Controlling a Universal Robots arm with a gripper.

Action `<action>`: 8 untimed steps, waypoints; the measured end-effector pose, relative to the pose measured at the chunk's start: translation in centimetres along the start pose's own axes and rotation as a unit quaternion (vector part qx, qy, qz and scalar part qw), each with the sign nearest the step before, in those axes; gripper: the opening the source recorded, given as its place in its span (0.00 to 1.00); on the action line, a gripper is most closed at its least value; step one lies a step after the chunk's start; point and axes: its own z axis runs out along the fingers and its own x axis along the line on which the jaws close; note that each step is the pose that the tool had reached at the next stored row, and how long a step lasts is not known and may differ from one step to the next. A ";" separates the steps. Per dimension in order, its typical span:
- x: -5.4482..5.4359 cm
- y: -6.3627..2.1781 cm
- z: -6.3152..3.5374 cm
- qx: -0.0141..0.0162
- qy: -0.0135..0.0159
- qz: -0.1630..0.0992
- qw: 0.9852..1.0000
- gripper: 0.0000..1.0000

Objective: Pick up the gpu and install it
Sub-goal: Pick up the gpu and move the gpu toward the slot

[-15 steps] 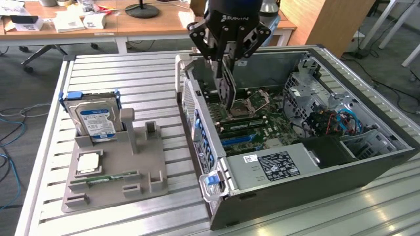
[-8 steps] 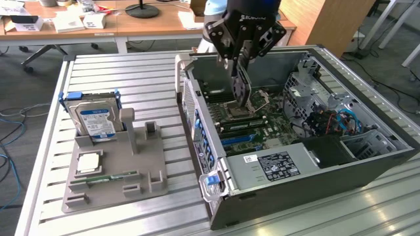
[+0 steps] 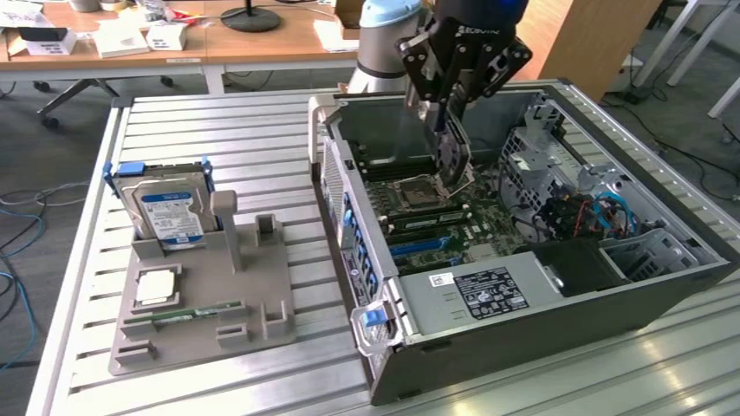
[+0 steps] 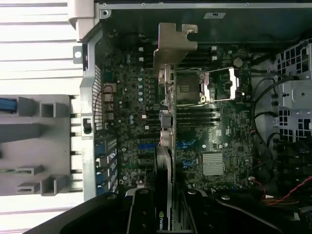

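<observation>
Exterior view: slatted metal table (image 3: 173,130), desks (image 3: 266,43) behind; end effector (image 3: 446,117) grips gpu (image 3: 455,165).

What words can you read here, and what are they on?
"ROBOTIQ", faint, on the gripper.
"NVIDIA", partly cut off, on the gpu.
Hard drive label: too small to read.
Power supply label: too small to read.
</observation>
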 end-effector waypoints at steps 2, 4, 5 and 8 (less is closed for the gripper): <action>-0.8 0.06 0.03 0.000 0.000 0.000 1.000 0.26; -1.5 0.11 0.05 -0.001 0.000 0.000 1.000 0.26; -1.8 0.14 0.06 -0.001 0.000 0.000 1.000 0.26; -2.9 0.23 0.11 -0.001 0.000 0.000 1.000 0.26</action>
